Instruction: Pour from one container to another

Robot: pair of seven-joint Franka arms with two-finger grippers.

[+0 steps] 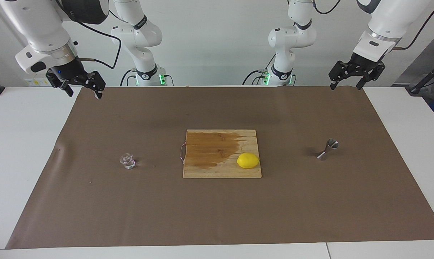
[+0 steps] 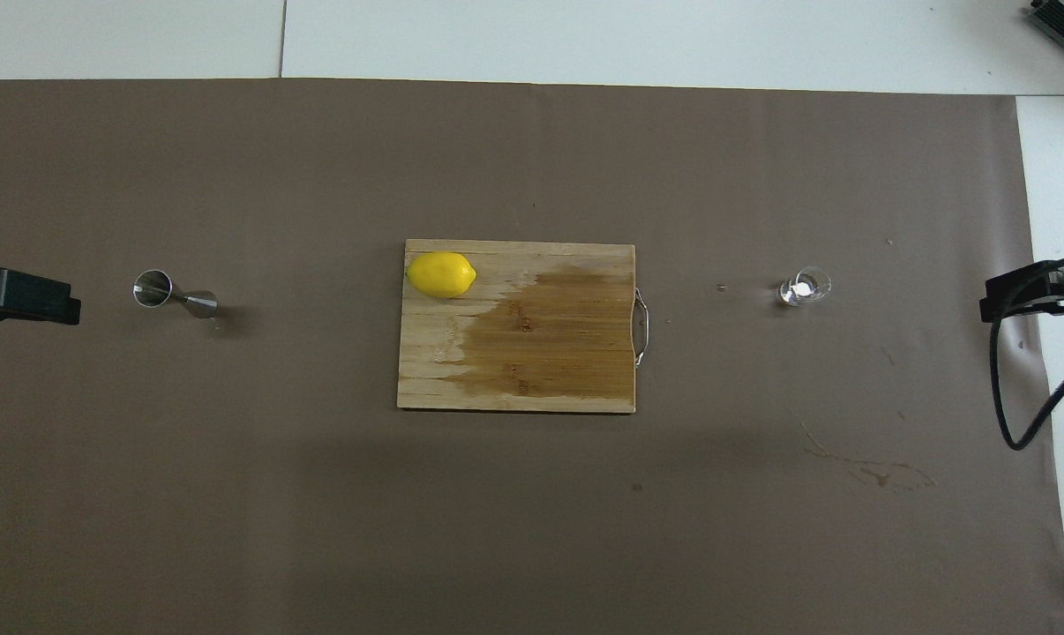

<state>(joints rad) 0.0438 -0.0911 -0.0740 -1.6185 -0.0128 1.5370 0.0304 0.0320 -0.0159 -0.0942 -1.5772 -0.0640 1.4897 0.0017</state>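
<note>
The tiny clear glass cup (image 1: 127, 161) (image 2: 804, 287) stands on the brown mat toward the right arm's end of the table. The steel hourglass jigger (image 1: 328, 149) (image 2: 176, 295) stands upright toward the left arm's end. My right gripper (image 1: 84, 94) (image 2: 1039, 291) hangs open and empty over the mat's edge at its own end. My left gripper (image 1: 346, 87) (image 2: 20, 295) hangs open and empty over the mat's edge at the other end. Both grippers are raised and well apart from the cup and the jigger.
A wooden cutting board (image 1: 202, 169) (image 2: 585, 388) with a dark wet patch lies at the middle of the mat (image 1: 217, 216), between cup and jigger. A yellow lemon (image 1: 248, 160) (image 2: 441, 274) rests on its corner. A black cable (image 2: 1017, 414) dangles from the right arm.
</note>
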